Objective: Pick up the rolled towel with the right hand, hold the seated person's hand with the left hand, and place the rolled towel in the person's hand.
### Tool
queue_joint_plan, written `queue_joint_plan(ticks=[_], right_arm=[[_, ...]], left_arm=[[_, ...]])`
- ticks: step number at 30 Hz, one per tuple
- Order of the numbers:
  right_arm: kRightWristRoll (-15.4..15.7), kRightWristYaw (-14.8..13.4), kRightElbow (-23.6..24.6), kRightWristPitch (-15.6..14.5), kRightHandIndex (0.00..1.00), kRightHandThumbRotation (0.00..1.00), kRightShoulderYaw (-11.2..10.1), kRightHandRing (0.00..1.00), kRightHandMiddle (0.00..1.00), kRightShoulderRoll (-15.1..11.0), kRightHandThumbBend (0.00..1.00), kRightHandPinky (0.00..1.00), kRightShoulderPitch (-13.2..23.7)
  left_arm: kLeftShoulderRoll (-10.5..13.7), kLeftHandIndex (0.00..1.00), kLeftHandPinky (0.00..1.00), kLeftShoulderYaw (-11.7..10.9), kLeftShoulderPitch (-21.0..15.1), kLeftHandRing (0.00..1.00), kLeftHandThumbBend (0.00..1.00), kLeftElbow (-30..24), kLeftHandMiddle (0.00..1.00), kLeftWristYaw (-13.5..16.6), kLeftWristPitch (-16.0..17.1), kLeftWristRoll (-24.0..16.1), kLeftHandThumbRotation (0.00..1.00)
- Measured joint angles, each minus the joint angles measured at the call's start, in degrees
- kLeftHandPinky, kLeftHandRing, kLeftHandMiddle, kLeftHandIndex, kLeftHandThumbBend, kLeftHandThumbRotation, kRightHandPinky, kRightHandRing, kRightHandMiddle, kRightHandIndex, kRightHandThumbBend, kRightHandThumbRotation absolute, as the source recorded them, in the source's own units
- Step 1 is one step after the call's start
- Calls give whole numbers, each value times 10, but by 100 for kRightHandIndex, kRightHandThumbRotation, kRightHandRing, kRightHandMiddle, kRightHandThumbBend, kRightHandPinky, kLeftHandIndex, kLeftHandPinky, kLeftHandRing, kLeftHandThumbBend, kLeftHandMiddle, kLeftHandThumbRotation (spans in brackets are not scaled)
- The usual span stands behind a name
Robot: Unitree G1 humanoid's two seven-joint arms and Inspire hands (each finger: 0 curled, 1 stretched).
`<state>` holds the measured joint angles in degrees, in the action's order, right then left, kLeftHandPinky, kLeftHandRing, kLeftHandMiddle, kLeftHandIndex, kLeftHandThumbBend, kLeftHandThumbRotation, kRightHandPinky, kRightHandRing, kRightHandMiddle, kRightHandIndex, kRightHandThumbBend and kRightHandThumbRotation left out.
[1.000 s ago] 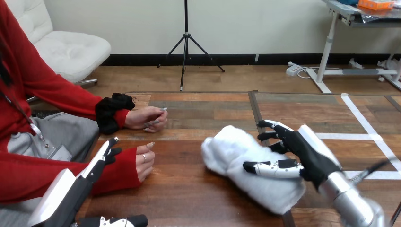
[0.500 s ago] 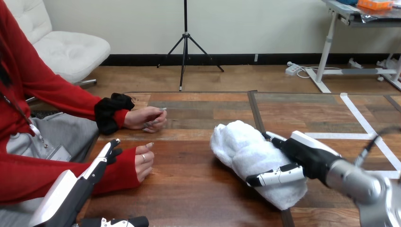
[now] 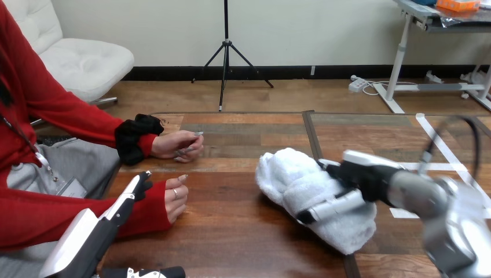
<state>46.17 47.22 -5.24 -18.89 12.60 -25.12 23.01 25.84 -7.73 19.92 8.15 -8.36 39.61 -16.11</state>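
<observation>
The white rolled towel (image 3: 301,188) lies on the wooden table (image 3: 231,226), right of centre. My right hand (image 3: 362,176) is on its right end, thumb across the near side and fingers over the top, not yet closed on it. At the bottom left my left hand (image 3: 124,202) reaches forward with straight fingers, their tips beside the red sleeve of the person's nearer hand (image 3: 176,197), which rests as a loose fist on the table. The person's farther hand (image 3: 179,145) lies curled on the table behind it.
White tape lines (image 3: 440,145) cross the table's right part. A dark seam (image 3: 310,136) runs down the table behind the towel.
My right hand has turned and opened its fingers wider at the towel's end; the towel has shifted slightly right. My left hand has barely moved.
</observation>
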Motion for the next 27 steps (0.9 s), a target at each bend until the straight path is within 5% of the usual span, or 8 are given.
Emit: queue_joint_plan(ticks=[13,20,27], right_arm=[[68,1,-65,2,100,69,101,85,98,8,100,64,84],[94,-33,-116,23,100,71,146,81,92,16,100,67,118],[100,-80,-169,34,95,64,169,76,87,31,100,64,135]], left_arm=[[-3,100,92,2,-3,93,100,-22,96,0,3,1,48],[-6,100,93,5,-6,93,100,-35,95,0,3,4,47],[-15,100,94,9,-9,93,100,-42,95,0,3,11,47]])
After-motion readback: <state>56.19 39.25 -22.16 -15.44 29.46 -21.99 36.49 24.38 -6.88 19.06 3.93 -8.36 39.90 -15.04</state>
